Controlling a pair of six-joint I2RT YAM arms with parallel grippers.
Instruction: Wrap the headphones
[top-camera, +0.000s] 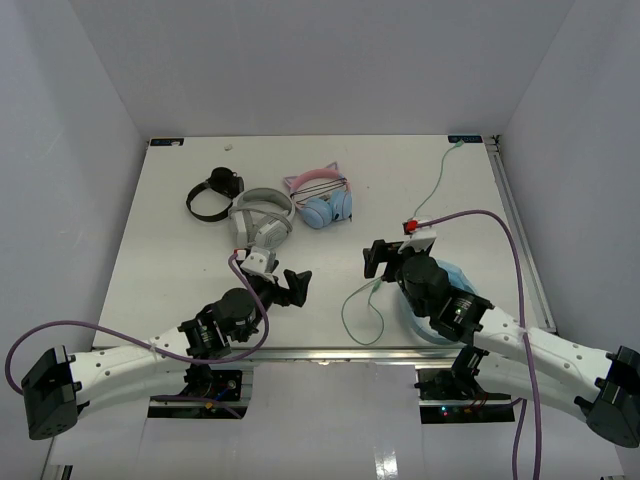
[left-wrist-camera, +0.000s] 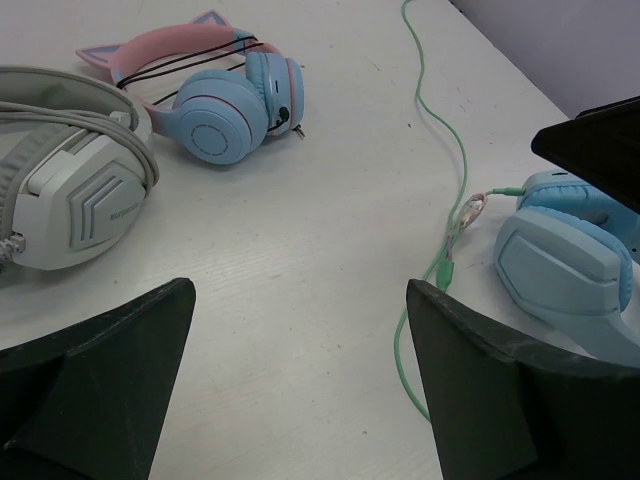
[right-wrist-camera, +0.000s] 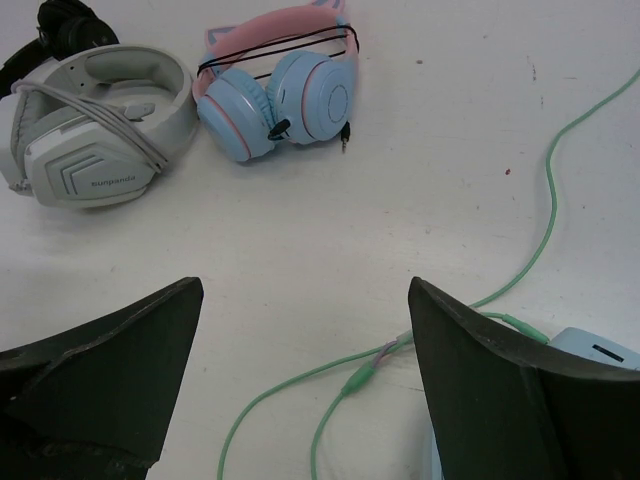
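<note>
Gaping wide and empty at left gripper (left-wrist-camera: 300, 340) and right gripper (right-wrist-camera: 300, 340) alike, likely readied to gather slack. Just past the right-hand jaw of each: the headphones (left-wrist-camera: 560, 265), smooth light-blue plastic with padded cups, lying flat. Between and beyond the right gripper's jaws, a thin, limp pale-green cable (right-wrist-camera: 550, 200) in loose, unwound curves.

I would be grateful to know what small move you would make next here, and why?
I would probably lower the right end effector onto the pale-green cable lying loose between its open jaws, then close on it. The cable sprawls unwound across the table from the headphones, and the left end effector is open and empty too.
</note>
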